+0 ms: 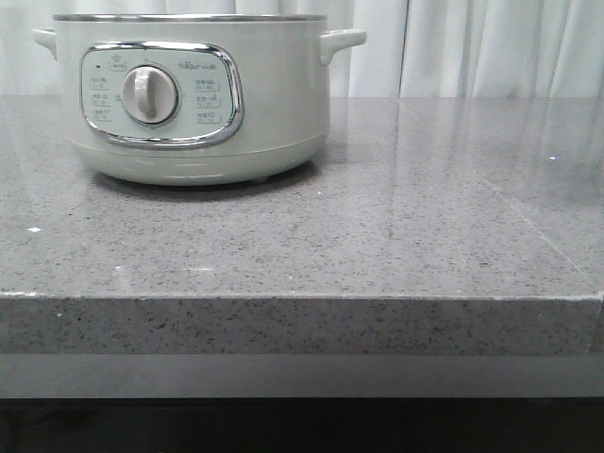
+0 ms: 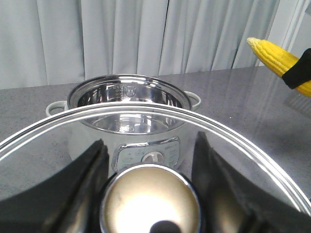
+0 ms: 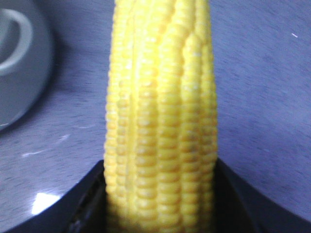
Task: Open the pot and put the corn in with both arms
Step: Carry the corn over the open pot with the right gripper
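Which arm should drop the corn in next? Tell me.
Right: its claw already grips the corn, held above the counter. The left claw is occupied holding the glass lid, and the pot stands open.

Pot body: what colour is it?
Pale green pot, with a chrome-framed control panel; clearest in the front view.
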